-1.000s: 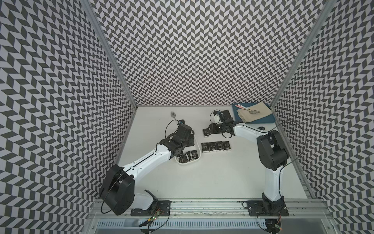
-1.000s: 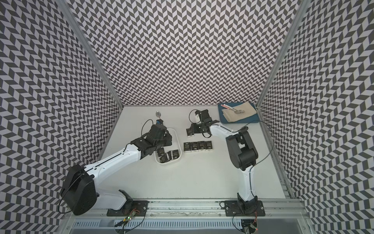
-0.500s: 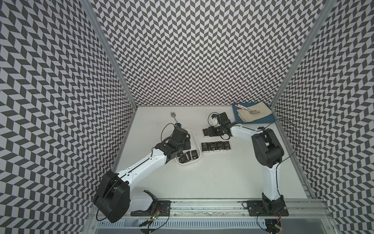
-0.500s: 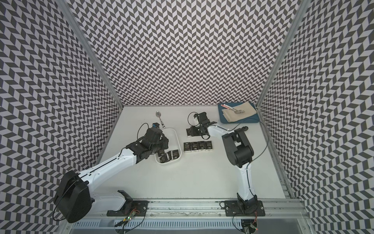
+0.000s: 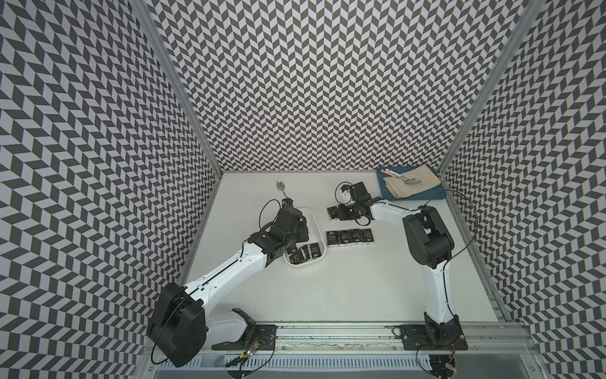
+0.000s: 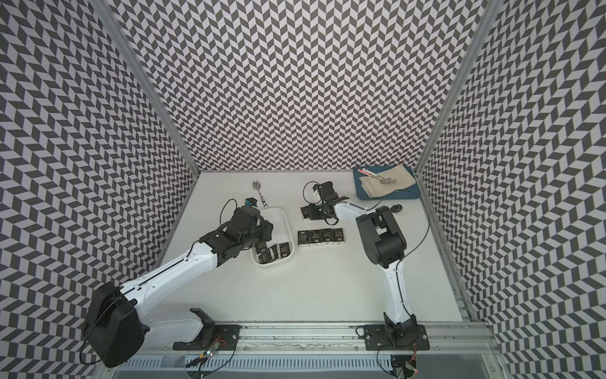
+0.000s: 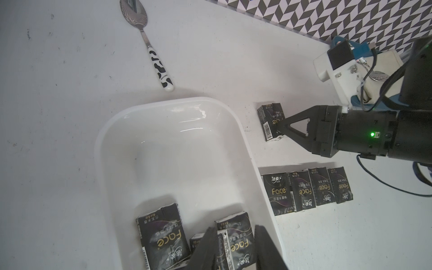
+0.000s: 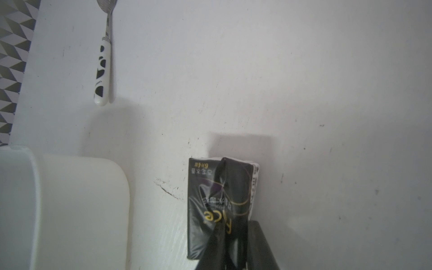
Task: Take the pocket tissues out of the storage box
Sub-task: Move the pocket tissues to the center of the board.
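Observation:
The white storage box (image 5: 318, 229) (image 6: 288, 229) (image 7: 175, 152) sits left of the table's centre. Black pocket tissues (image 5: 303, 254) (image 7: 161, 236) lie at its near end. My left gripper (image 7: 236, 247) is above the box, part open and empty. Several packets (image 5: 350, 237) (image 6: 320, 237) lie in a row on the table right of the box. Behind that row my right gripper (image 7: 279, 127) (image 8: 243, 233) is shut, pinching the edge of a single packet (image 5: 333, 212) (image 8: 201, 198) that rests on the table.
A spoon (image 5: 281, 185) (image 7: 159, 67) with a black-and-white handle lies behind the box. A blue tray (image 5: 387, 193) with a beige cloth and another spoon stands in the back right corner. Patterned walls close three sides.
My right jaws have closed onto the single packet, and that arm's elbow has shifted left. My left arm has drawn back toward the near end of the box, its jaws unchanged.

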`<action>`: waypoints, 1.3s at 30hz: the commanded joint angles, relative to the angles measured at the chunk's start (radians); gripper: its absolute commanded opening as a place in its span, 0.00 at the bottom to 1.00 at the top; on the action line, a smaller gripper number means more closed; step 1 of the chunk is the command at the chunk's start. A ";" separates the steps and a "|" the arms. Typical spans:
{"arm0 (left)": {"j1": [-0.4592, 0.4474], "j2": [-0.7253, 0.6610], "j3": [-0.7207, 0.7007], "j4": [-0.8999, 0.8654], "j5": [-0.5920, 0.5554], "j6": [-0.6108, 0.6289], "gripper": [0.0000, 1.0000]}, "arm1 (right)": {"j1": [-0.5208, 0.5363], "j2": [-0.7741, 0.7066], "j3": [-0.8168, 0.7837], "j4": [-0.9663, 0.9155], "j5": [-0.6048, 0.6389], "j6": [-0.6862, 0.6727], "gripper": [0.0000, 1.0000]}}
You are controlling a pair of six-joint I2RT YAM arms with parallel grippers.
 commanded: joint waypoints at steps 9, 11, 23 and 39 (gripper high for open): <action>0.009 -0.020 0.022 -0.008 0.019 0.018 0.32 | -0.134 -0.100 -0.145 -0.048 0.123 -0.026 0.16; 0.008 -0.018 0.025 -0.007 0.022 0.018 0.32 | -0.160 -0.131 -0.174 -0.055 0.146 -0.036 0.16; 0.009 -0.039 0.021 0.001 0.023 0.021 0.32 | -0.206 -0.228 -0.304 -0.095 0.289 -0.089 0.16; 0.008 -0.036 0.025 0.005 0.045 0.021 0.32 | -0.215 -0.322 -0.400 -0.174 0.375 -0.093 0.18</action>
